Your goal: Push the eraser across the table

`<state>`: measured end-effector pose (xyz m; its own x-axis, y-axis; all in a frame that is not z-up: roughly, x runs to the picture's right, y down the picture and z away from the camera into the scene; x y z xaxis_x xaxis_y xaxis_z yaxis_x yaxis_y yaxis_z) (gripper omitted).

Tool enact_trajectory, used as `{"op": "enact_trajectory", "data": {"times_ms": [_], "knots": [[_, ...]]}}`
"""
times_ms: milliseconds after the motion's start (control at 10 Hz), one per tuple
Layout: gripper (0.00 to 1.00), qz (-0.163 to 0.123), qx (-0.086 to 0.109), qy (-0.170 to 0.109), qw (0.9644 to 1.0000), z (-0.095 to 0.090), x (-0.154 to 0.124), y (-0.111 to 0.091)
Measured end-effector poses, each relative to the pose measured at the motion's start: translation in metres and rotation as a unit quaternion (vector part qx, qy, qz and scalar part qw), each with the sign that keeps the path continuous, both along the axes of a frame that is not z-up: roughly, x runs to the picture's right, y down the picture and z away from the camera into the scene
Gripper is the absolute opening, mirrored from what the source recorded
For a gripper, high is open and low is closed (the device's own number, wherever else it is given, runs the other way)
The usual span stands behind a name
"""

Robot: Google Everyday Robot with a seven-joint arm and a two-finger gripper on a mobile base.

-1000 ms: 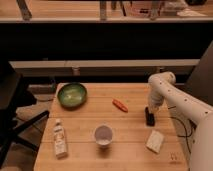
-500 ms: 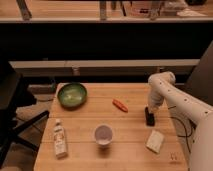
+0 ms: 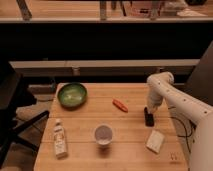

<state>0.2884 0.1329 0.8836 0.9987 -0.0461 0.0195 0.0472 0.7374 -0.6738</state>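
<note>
The light wooden table has a planked top and fills the lower middle of the camera view. A white rectangular eraser lies flat near its front right corner. My white arm comes in from the right, and my dark gripper points down at the table's right side. It hangs just behind the eraser, a short gap away from it. Nothing shows in the gripper.
A green bowl sits at the back left. A small orange item lies in the middle. A white cup stands at the front centre and a bottle lies at the front left. A dark chair stands to the left.
</note>
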Motion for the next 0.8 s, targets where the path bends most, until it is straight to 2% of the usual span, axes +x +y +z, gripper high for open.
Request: {"op": "enact_trajectory", "data": {"times_ms": [300,800], "knots": [[0.00,-0.013,-0.002,-0.007,0.9999,-0.001,-0.016,0.002],[0.00,-0.017,-0.001,-0.008,0.9998,-0.001,-0.018,0.001]]}}
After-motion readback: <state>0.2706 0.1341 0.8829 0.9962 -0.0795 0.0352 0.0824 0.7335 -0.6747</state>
